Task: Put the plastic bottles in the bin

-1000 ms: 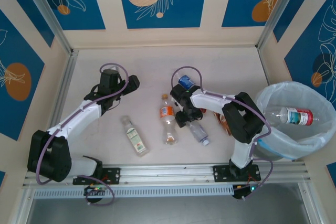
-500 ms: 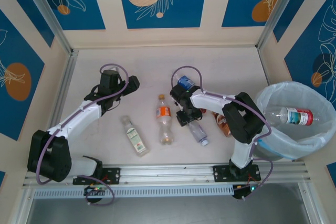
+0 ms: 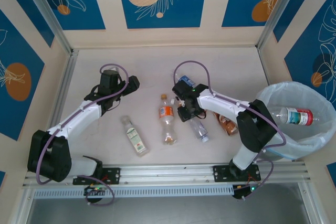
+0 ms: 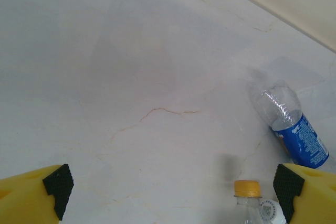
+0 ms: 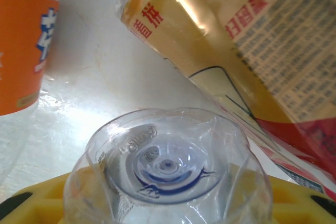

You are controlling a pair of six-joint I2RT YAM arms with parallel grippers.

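Several plastic bottles lie on the table. My right gripper (image 3: 190, 114) is shut on the base of a clear bottle (image 3: 199, 129) (image 5: 168, 166), whose walls press against both yellow fingers. Left of it lies an orange-labelled bottle (image 3: 167, 119) (image 5: 21, 51); to the right is a brown packet (image 3: 227, 123) (image 5: 236, 40). A blue-labelled bottle (image 3: 184, 81) (image 4: 291, 124) lies behind my right wrist. A green-and-white-labelled bottle (image 3: 135, 136) lies nearer the front. My left gripper (image 3: 132, 82) (image 4: 173, 192) is open over bare table. The bin (image 3: 273, 98) stands at the right with one bottle (image 3: 291, 115) in it.
The yellow cap of the orange-labelled bottle (image 4: 247, 188) shows low in the left wrist view. Walls with blue panels close the table on three sides, and a metal rail (image 3: 168, 171) runs along the front edge.
My right gripper has closed round the clear bottle's base, and the right arm's elbow has swung to the right. The orange-labelled bottle shifted slightly. The left arm has not moved.
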